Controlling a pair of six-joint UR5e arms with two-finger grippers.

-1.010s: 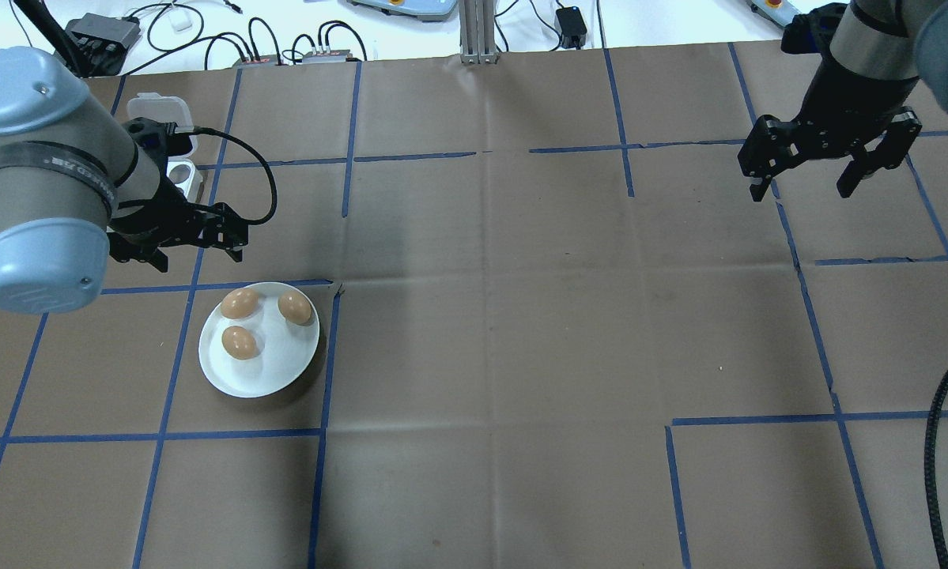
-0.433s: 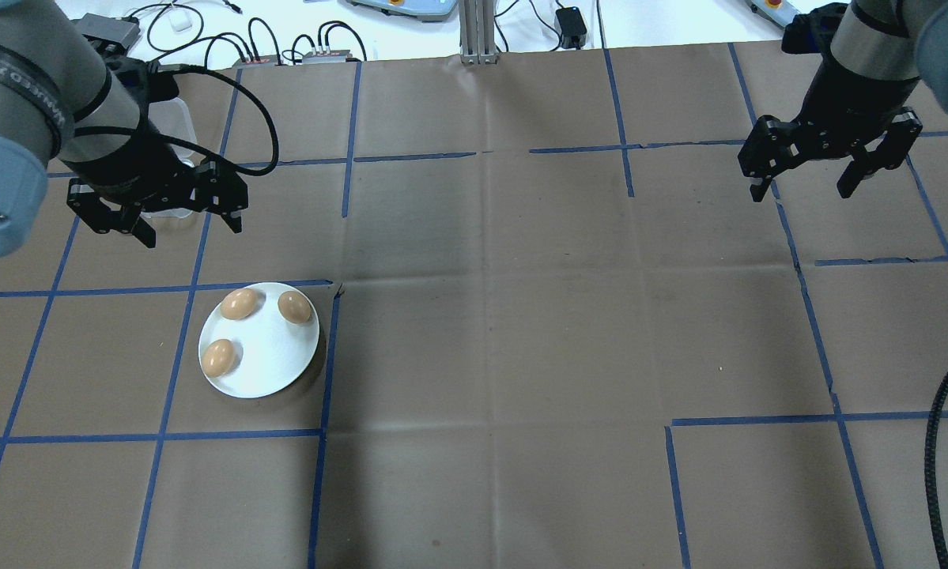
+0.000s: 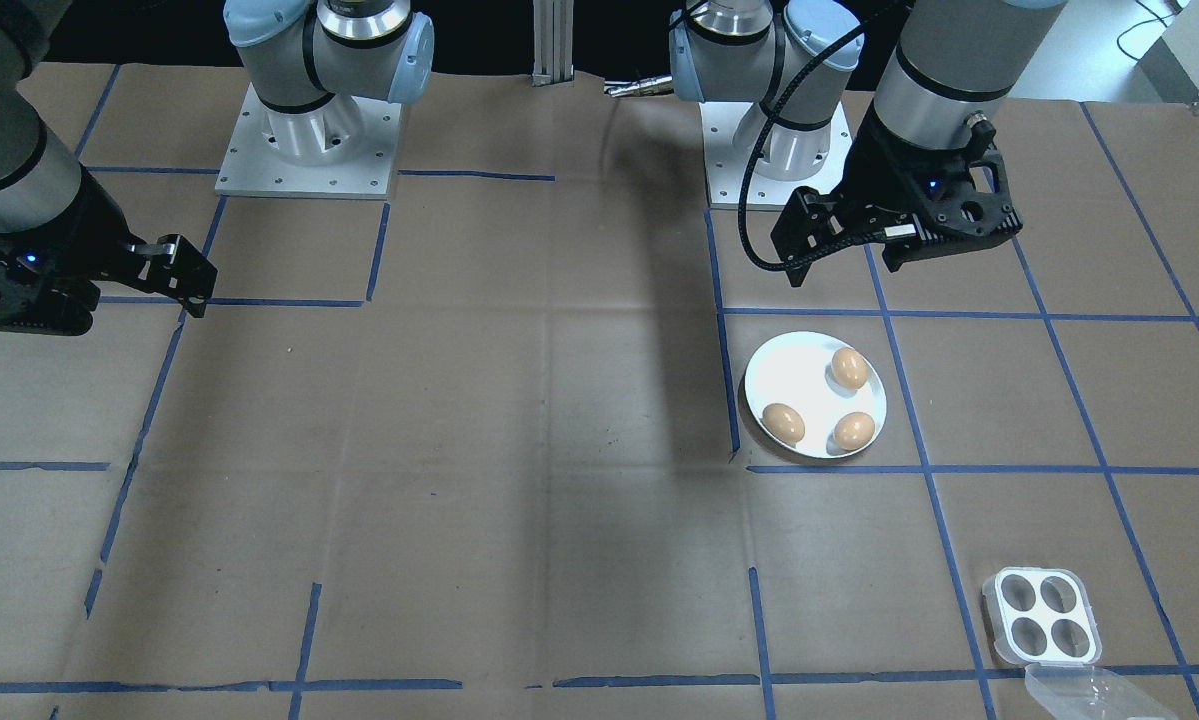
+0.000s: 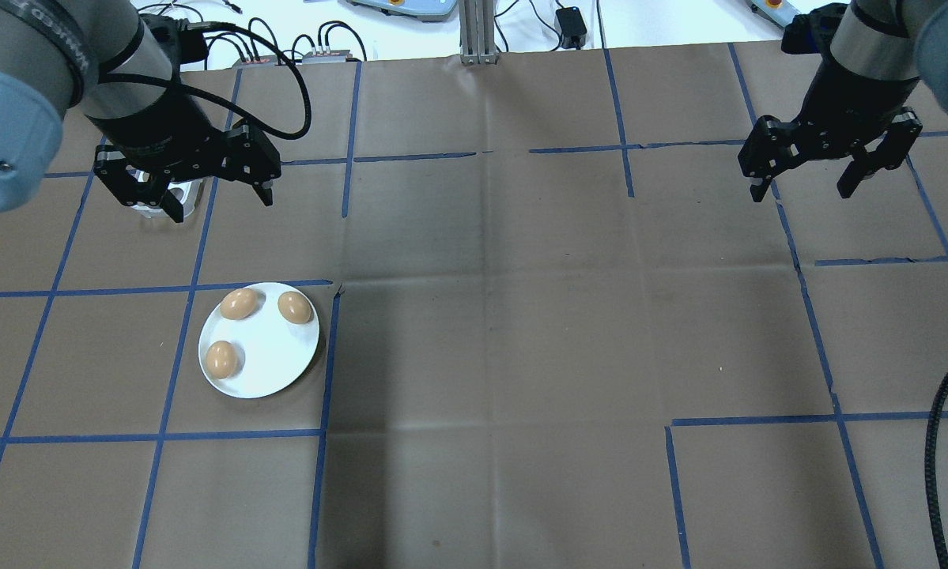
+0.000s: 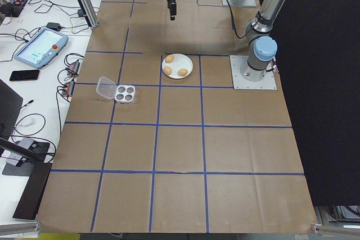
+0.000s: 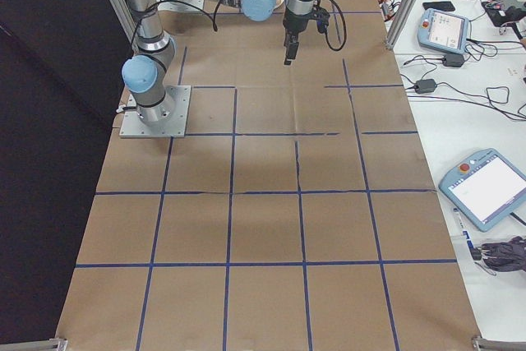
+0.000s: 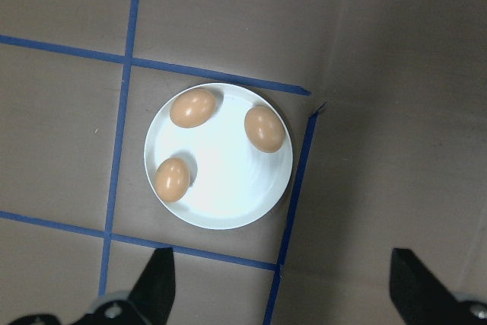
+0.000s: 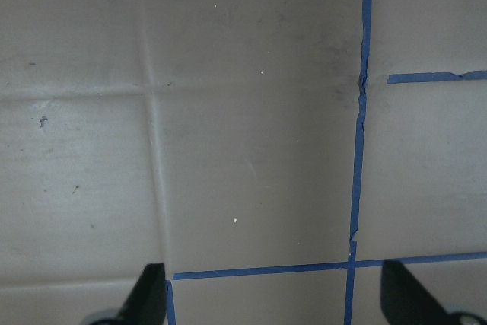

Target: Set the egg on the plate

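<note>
The white plate (image 4: pixel 272 359) lies on the left half of the table with three brown eggs on it: egg one (image 4: pixel 240 303), egg two (image 4: pixel 295 307) and egg three (image 4: pixel 222 359) near the rim. The left wrist view looks straight down on the plate (image 7: pixel 224 188) and its eggs (image 7: pixel 192 107). My left gripper (image 4: pixel 219 201) hangs open and empty, high above the table, on the far side of the plate (image 3: pixel 789 375). My right gripper (image 4: pixel 803 190) is open and empty over bare paper at the far right.
A clear four-cup egg tray (image 3: pixel 1044 615) with its lid (image 3: pixel 1089 690) open stands empty beyond the plate, partly hidden under the left gripper in the overhead view. Brown paper with blue tape lines covers the table. A black cable (image 4: pixel 940 442) hangs at the near right.
The left gripper has lifted and swung away from the plate, toward the far side and slightly right. One egg rolled toward the plate's left rim and stopped. The right arm has not moved.
</note>
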